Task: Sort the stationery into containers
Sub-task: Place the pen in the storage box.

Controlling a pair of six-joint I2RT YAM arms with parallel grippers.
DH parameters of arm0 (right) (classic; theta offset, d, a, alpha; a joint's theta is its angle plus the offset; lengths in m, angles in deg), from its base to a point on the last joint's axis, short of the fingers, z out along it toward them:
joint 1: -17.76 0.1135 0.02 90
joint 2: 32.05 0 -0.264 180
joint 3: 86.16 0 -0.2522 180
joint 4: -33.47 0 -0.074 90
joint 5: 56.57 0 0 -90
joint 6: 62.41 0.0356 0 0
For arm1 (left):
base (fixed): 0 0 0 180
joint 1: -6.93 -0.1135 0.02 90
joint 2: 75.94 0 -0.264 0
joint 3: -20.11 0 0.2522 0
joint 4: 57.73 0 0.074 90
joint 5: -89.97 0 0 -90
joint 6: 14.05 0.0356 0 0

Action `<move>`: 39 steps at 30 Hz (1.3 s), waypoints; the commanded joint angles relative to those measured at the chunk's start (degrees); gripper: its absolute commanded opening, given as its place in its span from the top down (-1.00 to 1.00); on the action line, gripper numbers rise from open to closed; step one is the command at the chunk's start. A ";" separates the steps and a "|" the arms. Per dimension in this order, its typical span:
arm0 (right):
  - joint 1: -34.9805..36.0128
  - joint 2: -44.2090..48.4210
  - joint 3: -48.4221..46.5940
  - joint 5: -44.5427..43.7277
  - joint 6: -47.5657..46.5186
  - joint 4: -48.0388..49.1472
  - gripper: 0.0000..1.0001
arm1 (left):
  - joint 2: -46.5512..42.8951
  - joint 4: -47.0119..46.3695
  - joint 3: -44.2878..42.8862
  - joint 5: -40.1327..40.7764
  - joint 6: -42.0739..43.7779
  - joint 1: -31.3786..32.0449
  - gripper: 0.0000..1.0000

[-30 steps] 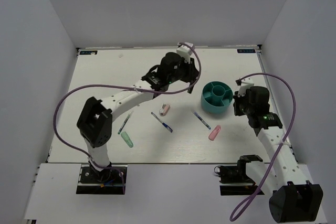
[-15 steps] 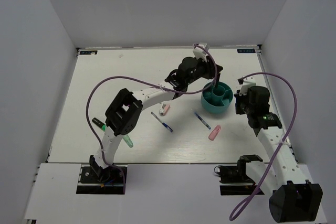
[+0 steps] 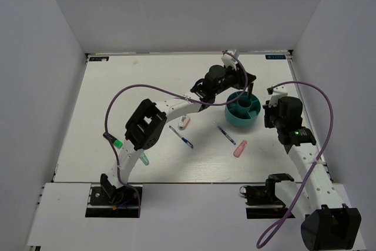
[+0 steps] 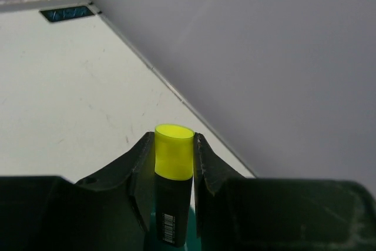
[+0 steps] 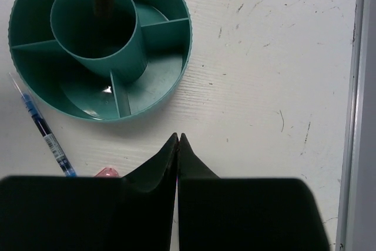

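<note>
Clasping smooth cylindrical yellow-capped marker (image 4: 174, 166)

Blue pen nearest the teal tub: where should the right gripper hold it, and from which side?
Probably mid-barrel, from straight above. The blue pen lies flat on the table and is thin, so the right gripper should close across its width, turned square to its slanted line. Its near end lies close to the pink piece, so avoid that.
</note>
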State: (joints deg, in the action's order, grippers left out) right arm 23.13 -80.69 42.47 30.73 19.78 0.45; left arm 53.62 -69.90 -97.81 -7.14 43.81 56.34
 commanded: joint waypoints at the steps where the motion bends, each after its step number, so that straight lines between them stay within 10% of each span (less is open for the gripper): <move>1: 0.00 1.01 0.34 -0.82 -0.27 2.48 1.00 | -0.89 -0.26 1.67 -0.97 0.06 0.34 0.99; 10: -0.18 1.62 0.60 -0.82 -0.19 2.48 1.00 | -1.15 1.85 4.22 -0.44 1.64 0.43 0.99; 16: -0.27 1.36 0.52 -0.82 -0.19 2.22 1.00 | -3.17 2.38 7.04 0.17 3.39 1.30 -0.07; 22: -0.27 1.27 0.43 -0.47 -0.27 2.04 1.00 | -5.54 3.17 7.57 1.05 4.98 1.48 -0.46; 27: -0.27 1.80 0.51 1.20 -1.85 1.34 0.53 | -9.93 3.43 8.44 1.31 7.70 1.57 -0.36; 30: -0.18 1.80 1.04 11.71 -5.09 0.11 0.43 | -16.69 4.48 14.05 4.38 9.64 1.48 0.31; 32: 0.08 0.57 0.52 18.13 -8.68 -2.87 0.56 | -23.96 7.72 18.17 9.36 10.95 1.48 0.99; 36: 0.87 -2.59 -1.50 32.65 -14.06 -9.37 1.00 | -37.59 31.95 24.26 20.63 12.63 1.40 0.97; 39: 2.10 -7.15 -4.31 37.32 -18.11 -13.94 0.69 | -44.47 54.59 26.02 25.39 8.70 -2.28 -0.22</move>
State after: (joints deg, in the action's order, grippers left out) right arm 24.26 -85.34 41.69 57.31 8.00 -7.84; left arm 15.65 -40.96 -73.72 9.20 54.74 57.15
